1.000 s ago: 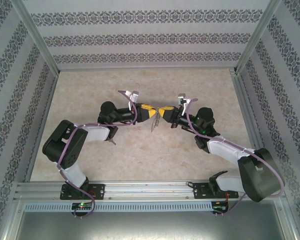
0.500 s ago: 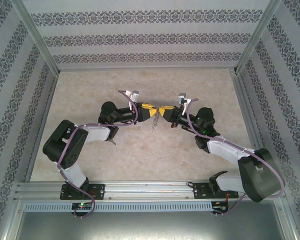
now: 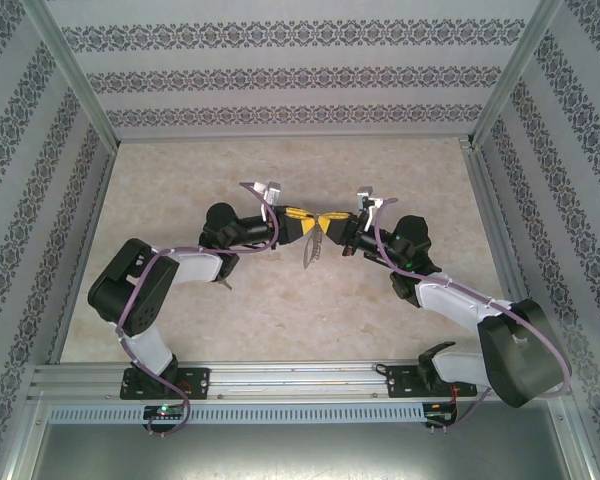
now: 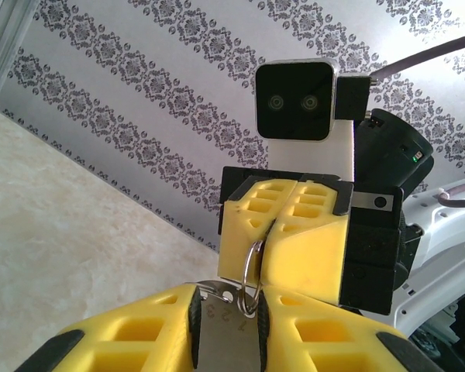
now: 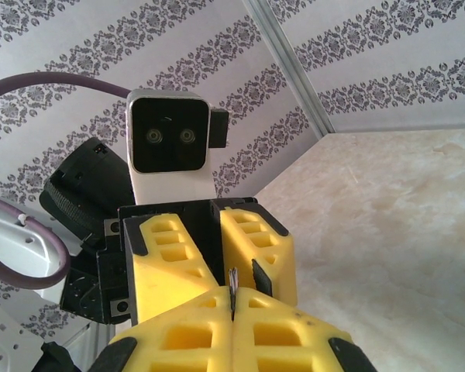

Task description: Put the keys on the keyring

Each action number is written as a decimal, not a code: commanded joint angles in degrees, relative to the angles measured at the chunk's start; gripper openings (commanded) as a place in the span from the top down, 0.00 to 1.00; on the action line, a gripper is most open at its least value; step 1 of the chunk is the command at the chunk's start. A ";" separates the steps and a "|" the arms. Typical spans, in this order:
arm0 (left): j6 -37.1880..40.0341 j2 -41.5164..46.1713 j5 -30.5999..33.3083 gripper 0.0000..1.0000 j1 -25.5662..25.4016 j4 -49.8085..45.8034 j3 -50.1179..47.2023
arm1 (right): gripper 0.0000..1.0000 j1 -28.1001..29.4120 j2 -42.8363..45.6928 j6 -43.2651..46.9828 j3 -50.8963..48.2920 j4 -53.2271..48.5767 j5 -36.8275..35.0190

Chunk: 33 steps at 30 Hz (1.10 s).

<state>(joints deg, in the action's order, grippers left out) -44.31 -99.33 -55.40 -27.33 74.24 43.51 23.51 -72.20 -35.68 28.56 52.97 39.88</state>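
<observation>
My two yellow-fingered grippers meet tip to tip above the middle of the table, left gripper (image 3: 305,222) against right gripper (image 3: 328,222). In the left wrist view my left gripper (image 4: 226,298) is partly open around a flat silvery key (image 4: 225,333) stamped with digits. The key's blade hangs below the grippers (image 3: 311,252). Facing it, the right gripper (image 4: 267,232) is shut on the keyring (image 4: 252,271), a thin round silver wire ring. The ring's lower end rests against the key's top edge beside its small hole. Whether it passes through the hole I cannot tell. In the right wrist view the keyring (image 5: 232,280) pokes edge-on from my shut right gripper (image 5: 232,298).
A beige marble-patterned tabletop (image 3: 280,170) lies under the arms, walled by patterned panels (image 3: 280,75) at the back and both sides. A metal rail (image 3: 280,378) carrying the arm bases runs along the near edge. Cables loop over both wrists.
The left arm has edged slightly right toward the right gripper. The key blade hanging beneath the grippers has swung a little. The right grip is unchanged.
</observation>
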 commanded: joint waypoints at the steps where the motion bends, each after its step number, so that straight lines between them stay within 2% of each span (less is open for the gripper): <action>1: -1.79 -1.21 -0.33 0.73 -0.55 4.64 1.67 | 1.00 0.50 -0.02 0.61 0.07 2.71 0.59; 18: -2.62 -2.23 -0.32 0.76 -1.54 6.36 2.72 | 1.00 0.62 -1.36 1.05 0.27 2.75 0.60; 26: -3.23 -2.79 -0.72 0.84 -1.58 7.24 3.15 | 1.00 0.40 -1.68 1.03 0.32 2.74 0.46; 28: -3.23 -2.94 -0.81 0.90 -1.59 7.19 3.17 | 1.00 0.40 -1.75 1.05 0.36 2.75 0.46; 33: -2.91 -2.80 -1.03 0.97 -1.58 7.24 3.10 | 1.00 0.23 -1.89 1.05 0.36 2.76 0.11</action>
<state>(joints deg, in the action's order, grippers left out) -47.64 -101.58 -55.40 -28.08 77.32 44.93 23.35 -73.67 -35.64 28.56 53.08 38.87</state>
